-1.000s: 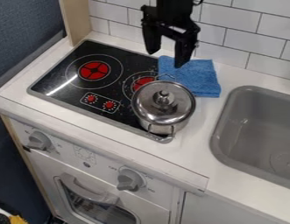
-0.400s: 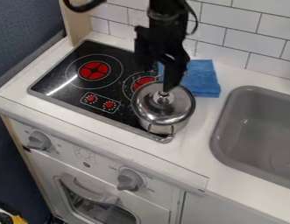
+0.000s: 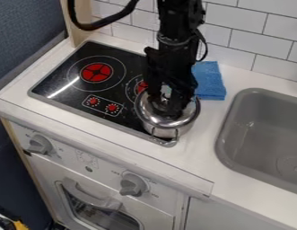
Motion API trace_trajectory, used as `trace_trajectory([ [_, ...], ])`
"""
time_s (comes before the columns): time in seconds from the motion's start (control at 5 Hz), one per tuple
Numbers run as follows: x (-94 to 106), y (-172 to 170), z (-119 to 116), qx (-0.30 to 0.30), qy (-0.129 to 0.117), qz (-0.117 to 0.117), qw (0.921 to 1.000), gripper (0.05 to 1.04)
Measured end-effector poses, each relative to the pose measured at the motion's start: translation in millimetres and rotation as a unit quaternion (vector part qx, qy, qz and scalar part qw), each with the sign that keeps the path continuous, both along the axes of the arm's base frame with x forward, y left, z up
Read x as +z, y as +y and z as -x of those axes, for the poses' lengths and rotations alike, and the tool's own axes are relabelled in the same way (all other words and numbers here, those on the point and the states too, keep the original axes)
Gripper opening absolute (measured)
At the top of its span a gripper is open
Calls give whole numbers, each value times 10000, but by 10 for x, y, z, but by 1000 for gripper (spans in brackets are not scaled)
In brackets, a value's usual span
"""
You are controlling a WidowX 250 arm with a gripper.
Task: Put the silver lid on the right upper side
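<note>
Well, on the counter (image 3: 201,155) we see the stovetop (image 3: 57,78), then the silver lid (image 3: 169,121) on the pot (image 3: 165,133) by its right edge. The gripper (image 3: 168,109) is at the lid, clenched or released we cannot tell; rightward, the blue cloth (image 3: 210,83), then the sink (image 3: 264,121).

Hand (image 3: 168,105): black, over the silver lid (image 3: 150,114).
Pot (image 3: 165,132): beneath the lid, near the cooktop's (image 3: 57,77) front right corner.
Blue cloth (image 3: 210,81): near the desk's (image 3: 201,134) back edge.
Sink (image 3: 247,123): grey, right of the pot.
</note>
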State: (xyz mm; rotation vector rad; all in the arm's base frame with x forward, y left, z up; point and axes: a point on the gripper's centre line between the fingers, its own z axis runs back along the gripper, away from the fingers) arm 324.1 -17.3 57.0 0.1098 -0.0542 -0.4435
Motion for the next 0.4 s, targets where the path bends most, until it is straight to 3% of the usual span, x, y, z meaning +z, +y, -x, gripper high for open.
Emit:
trace_trajectory([
  [0.2, 13, -20, -5, 139, -288, -349, 9989, 794],
  [0.4, 24, 8, -22, 270, -460, -407, 9977, 508],
])
